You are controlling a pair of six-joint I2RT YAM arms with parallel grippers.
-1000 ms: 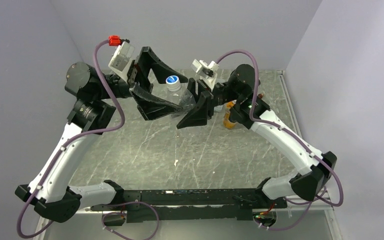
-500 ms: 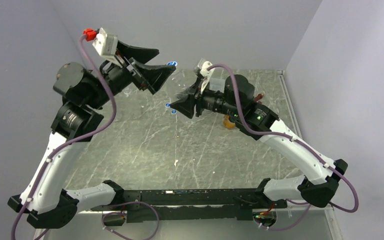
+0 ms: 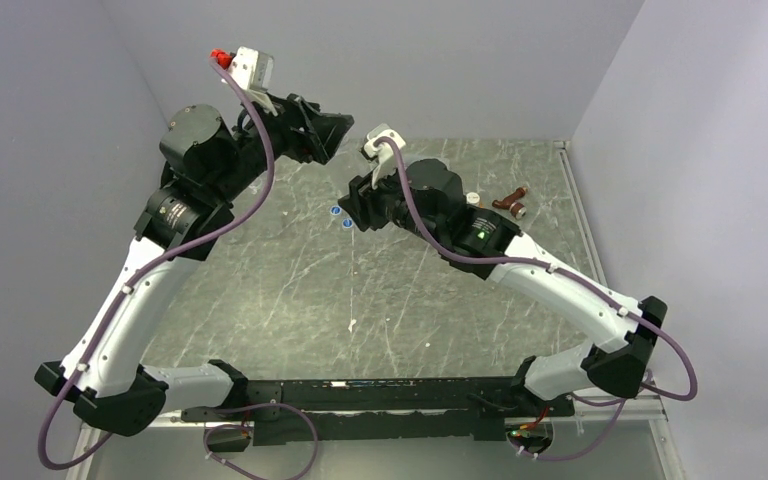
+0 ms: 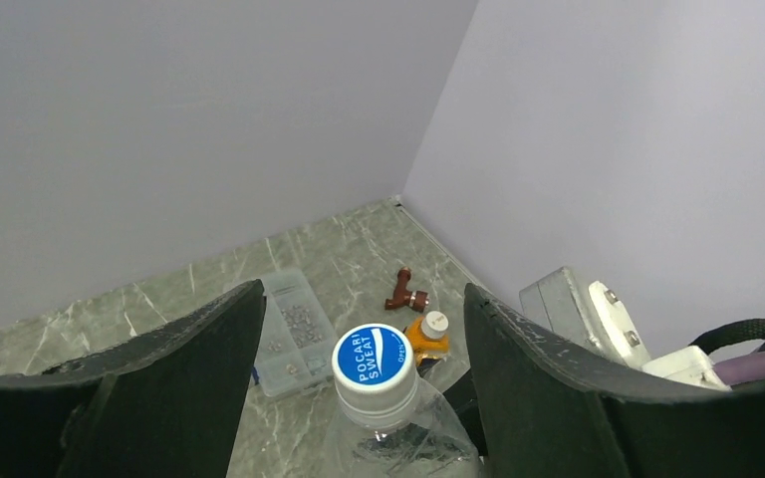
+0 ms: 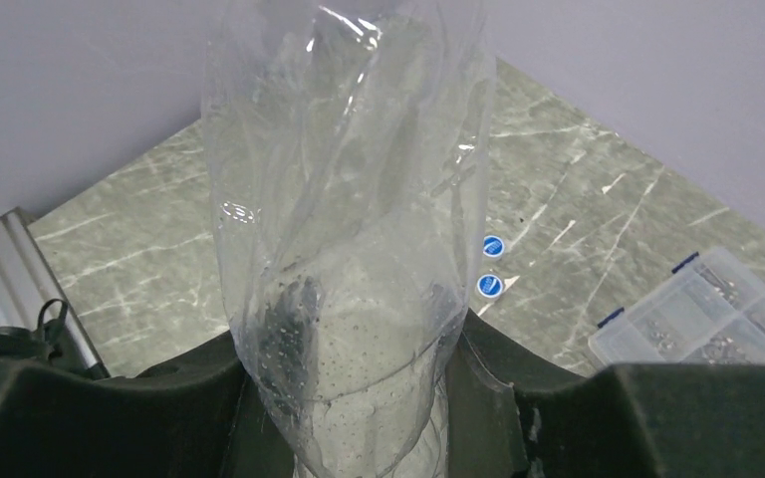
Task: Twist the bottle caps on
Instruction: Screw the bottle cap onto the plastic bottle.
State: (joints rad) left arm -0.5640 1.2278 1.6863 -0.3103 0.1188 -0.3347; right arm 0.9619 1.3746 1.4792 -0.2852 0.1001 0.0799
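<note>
Bottle [image 5: 349, 199]: clear and crinkly, gripped by its lower part, top end pointing away.
Right gripper [image 5: 354, 344]: pinching the bottle from both sides, I think to keep it steady for the twist.
Cap [image 4: 373, 357]: blue with white letters, sitting on top of the bottle.
Left gripper [image 4: 364, 309]: spread, one finger on each side of the cap, not touching it. It looks ready to close and turn.
Loose caps [image 5: 489, 287]: two small blue ones on the worktop [image 5: 139, 249], near the bottle.
Orange bottle [image 4: 424, 337]: just behind the bottle, with a white cap on.
</note>
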